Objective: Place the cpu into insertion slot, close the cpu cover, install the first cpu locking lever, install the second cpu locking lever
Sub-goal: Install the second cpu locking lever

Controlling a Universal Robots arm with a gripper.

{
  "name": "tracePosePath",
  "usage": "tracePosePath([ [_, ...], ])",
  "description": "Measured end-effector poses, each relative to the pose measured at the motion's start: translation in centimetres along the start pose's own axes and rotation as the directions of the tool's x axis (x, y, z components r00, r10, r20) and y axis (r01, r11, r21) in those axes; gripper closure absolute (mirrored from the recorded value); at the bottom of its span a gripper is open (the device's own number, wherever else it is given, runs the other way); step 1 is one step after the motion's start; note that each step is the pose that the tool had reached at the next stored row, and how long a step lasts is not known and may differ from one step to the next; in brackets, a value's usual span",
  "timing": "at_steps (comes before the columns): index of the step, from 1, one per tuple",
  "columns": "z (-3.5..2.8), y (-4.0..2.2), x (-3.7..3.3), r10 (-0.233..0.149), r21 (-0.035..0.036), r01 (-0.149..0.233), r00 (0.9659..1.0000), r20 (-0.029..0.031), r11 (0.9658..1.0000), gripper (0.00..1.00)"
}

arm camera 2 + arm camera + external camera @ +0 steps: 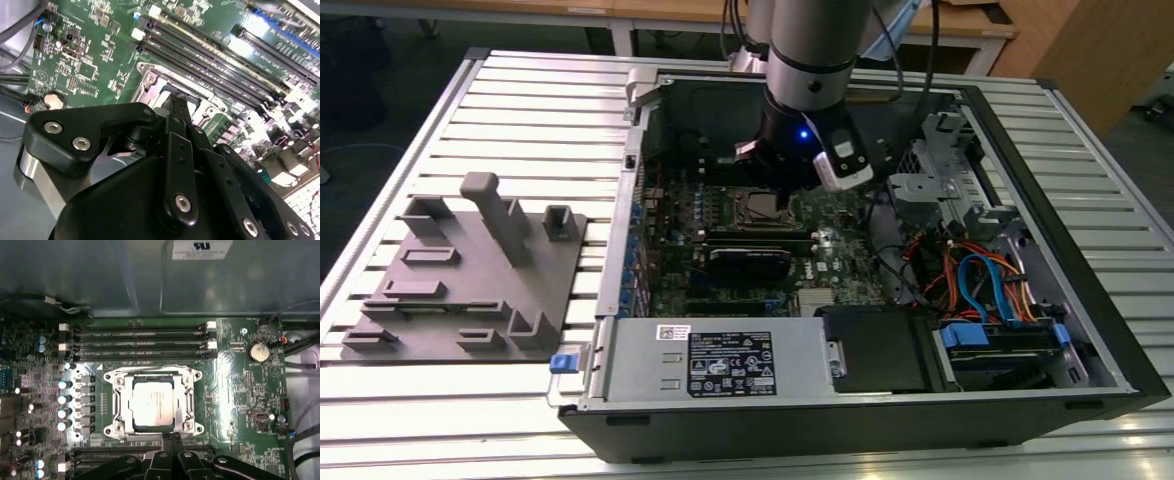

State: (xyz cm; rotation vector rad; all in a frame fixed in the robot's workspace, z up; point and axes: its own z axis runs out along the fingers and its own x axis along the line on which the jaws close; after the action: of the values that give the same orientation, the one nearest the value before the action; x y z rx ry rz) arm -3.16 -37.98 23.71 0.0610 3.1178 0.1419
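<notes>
The cpu [153, 403], pale silver top, sits flat in the insertion slot [118, 427]; the cpu cover [188, 401] frames it, closed.

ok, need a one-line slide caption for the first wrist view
Gripper poised at the edge of the insertion slot, with the cpu seated and the cpu cover down around it.

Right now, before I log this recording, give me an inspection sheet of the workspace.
Surface: slatted metal table, open PC case on it.
Job's things: cpu sits in the slot; cover lies flat around it.
Clutter: grey fixture plate on the exterior view's left.
Gripper: gripper low at the slot's edge, holding nothing seen.
Cables: blue and orange bundle in the case.
Surroundings: wooden furniture behind the table.
</notes>
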Motion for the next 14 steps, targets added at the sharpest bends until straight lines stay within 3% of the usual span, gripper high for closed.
tracePosePath([
  [5,-0.20,-0.34,-0.02,0.000,0.0021,0.000,1.0000,-0.0008,1.0000,0.89],
  [10,-0.25,-1.38,-0.05,0.000,0.0022,0.000,1.0000,-0.0011,1.0000,0.89],
  [14,-0.03,-1.55,0.57,0.001,0.0023,-0.001,1.0000,-0.0057,1.0000,0.89],
])
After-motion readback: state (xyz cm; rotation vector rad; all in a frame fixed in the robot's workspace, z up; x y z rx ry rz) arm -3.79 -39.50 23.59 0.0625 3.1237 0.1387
